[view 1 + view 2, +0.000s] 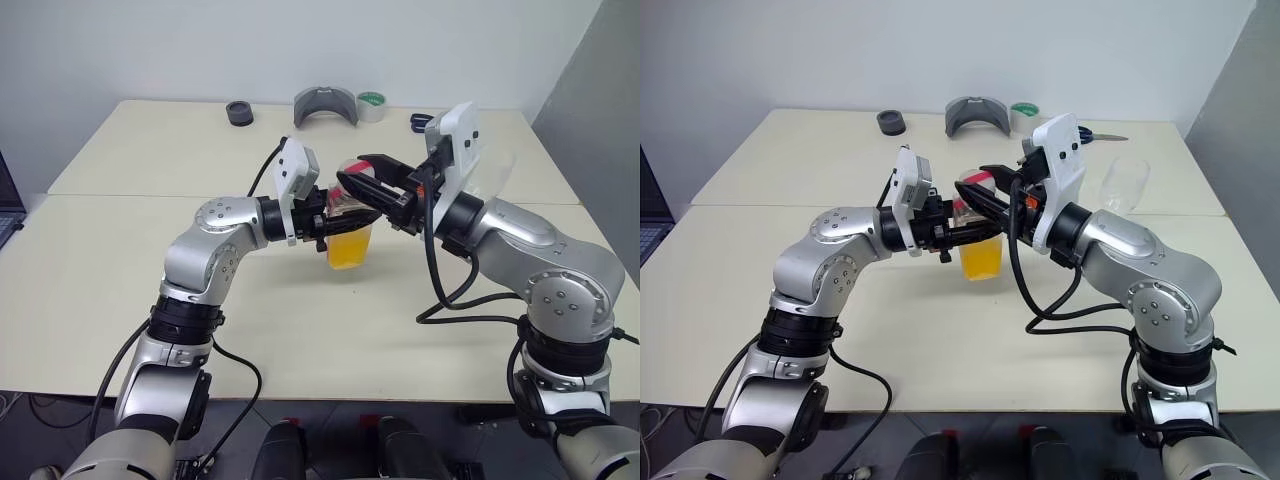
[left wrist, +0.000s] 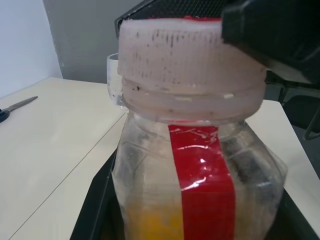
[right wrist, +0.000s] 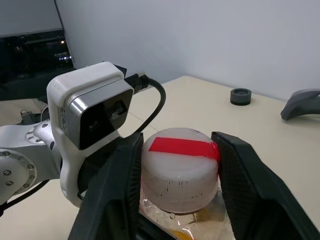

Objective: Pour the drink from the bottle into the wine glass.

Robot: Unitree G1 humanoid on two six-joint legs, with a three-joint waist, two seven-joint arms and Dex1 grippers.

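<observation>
My left gripper [image 1: 336,222] is shut on the body of the clear bottle [image 1: 347,215], holding it upright above the table's middle. The orange drink [image 1: 981,257] fills the bottle's lower part. A red strip runs up the bottle [image 2: 202,170] and across its white cap [image 3: 177,172]. My right gripper [image 3: 179,143] comes in from the right, and its two black fingers [image 3: 125,180] press on either side of the cap. The wine glass [image 1: 1125,183] is on the table behind my right arm, with its stem hidden.
Along the table's [image 1: 120,290] far edge lie a black round piece [image 1: 239,112], a grey curved object [image 1: 326,105], a roll of tape [image 1: 372,105] and scissors [image 1: 420,121]. A laptop's edge [image 1: 8,205] shows at the far left.
</observation>
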